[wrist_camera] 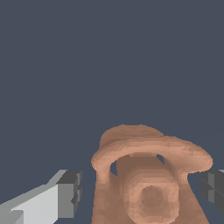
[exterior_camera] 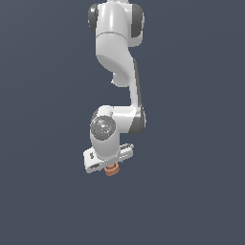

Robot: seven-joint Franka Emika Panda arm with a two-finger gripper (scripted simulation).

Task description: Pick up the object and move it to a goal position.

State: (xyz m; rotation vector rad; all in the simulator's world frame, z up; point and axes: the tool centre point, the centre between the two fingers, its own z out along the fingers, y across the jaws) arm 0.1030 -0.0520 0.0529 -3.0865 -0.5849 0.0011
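The object is a small orange-brown piece that peeks out just under the white gripper in the exterior view. In the wrist view the object fills the space between the fingers, with a round ring face toward the camera and a curved band over it. The gripper is open and straddles the object. One dark fingertip shows a thin gap to the object. The other fingertip sits right beside the band's edge. The fingers are not pressed on the object.
The white arm reaches down from the top of the exterior view to the wrist. A plain dark blue-grey surface lies all around. No other objects show.
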